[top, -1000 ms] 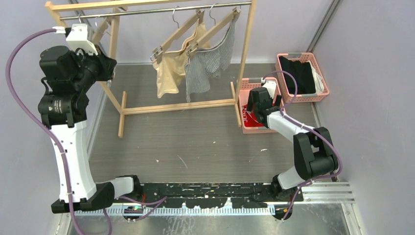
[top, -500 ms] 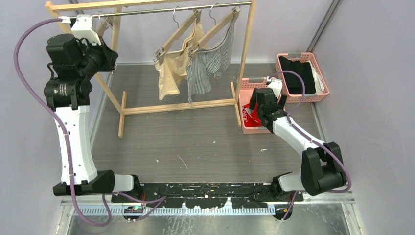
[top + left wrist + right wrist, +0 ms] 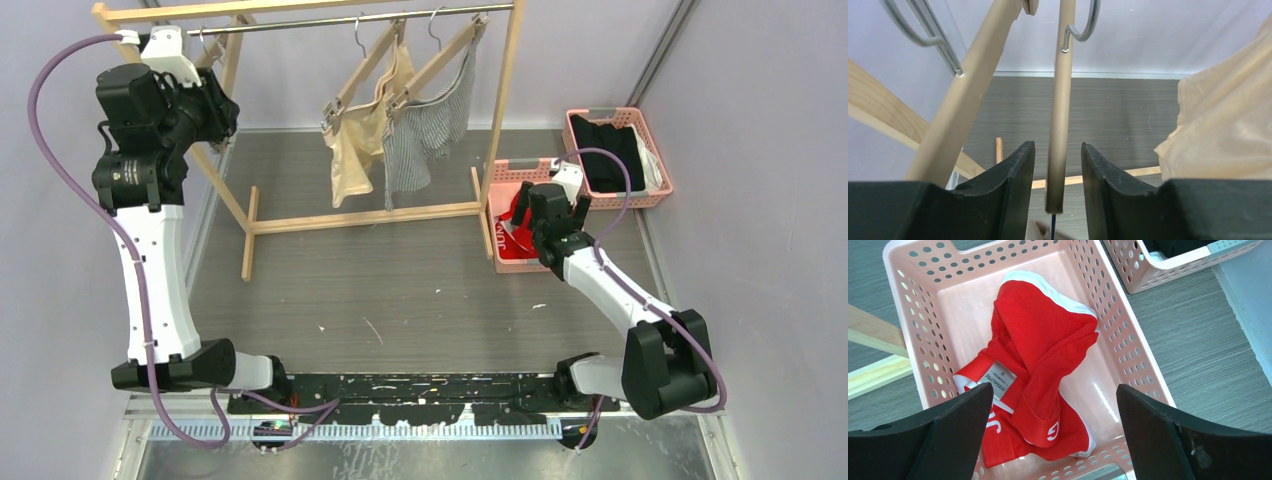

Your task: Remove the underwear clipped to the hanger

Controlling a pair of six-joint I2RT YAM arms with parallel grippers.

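Since a second ago my left arm has shifted a little sideways at the top left corner of the tall wooden clothes rack (image 3: 510,100), and my right arm has stretched out flatter over its basket.

On the left, the left gripper (image 3: 1058,150) has its black fingers apart. A bare tan hanger arm (image 3: 1060,100) stands between them, with a small gap on each side, so nothing is pinched. No clothes hang on that one where I can see it.

What matters next is to the right of that gripper. The plain beige soft shorts (image 3: 350,160) fill the right edge of the left wrist view (image 3: 1223,125). They hang from a slanted tan hanger that runs from its hook on the thin metal rail (image 3: 300,22) down and left to a clip. Just beside them, on the next hanger, hang the grey-and-white striped shorts (image 3: 420,140). My left arm is nearer to the beige pair. I think it has to move right along the rail.

Far right, the right gripper (image 3: 1053,400) is wide apart and holds nothing. It hovers over the red shorts with the white waistband (image 3: 1033,370), which lie crumpled in the pink plastic basket with holes (image 3: 913,340). So one pair looks done and two are left.
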